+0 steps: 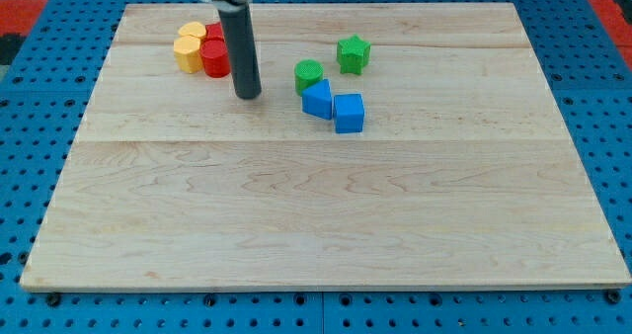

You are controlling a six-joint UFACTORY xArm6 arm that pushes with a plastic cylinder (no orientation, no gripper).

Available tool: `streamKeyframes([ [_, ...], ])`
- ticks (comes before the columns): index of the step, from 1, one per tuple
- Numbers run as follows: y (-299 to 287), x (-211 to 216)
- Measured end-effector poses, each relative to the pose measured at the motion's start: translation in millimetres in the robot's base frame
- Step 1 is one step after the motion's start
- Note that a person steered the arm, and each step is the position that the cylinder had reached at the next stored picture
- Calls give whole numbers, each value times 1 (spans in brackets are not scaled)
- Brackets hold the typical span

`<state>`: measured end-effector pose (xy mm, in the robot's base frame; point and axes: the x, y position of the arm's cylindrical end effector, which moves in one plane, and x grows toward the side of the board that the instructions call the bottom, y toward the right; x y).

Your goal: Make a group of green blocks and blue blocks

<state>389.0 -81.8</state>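
Nearest the camera lies the bare front of the wooden desk (pixel 326 225), the largest thing in view, set on a blue pegboard (pixel 30 97). No jaws exist on this rig to be released or clenched, only a dark rod, so I place things from my tip (pixel 247 96).

Just to the view's left of my tip, slightly toward the view's top, huddle the red blocks (pixel 216 55) and yellow blocks (pixel 188 47), touching one another. To the view's right of my tip, near but apart, sit the task's pieces: a blue cube (pixel 349 113) touching a blue wedge-like block (pixel 317 99), with a green cylinder (pixel 308 74) against that block's far side. The green star (pixel 353 53) stands slightly apart, farther right and toward the view's top.

These look light, stiff and smooth; I judge they slide readily and may spin if pushed off-centre. Press the star's far-right face squarely toward the cylinder.
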Motion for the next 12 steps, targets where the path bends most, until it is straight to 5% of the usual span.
streamKeyframes([
  [2, 93, 75],
  [6, 153, 75],
  [11, 95, -14],
  [12, 98, 1],
])
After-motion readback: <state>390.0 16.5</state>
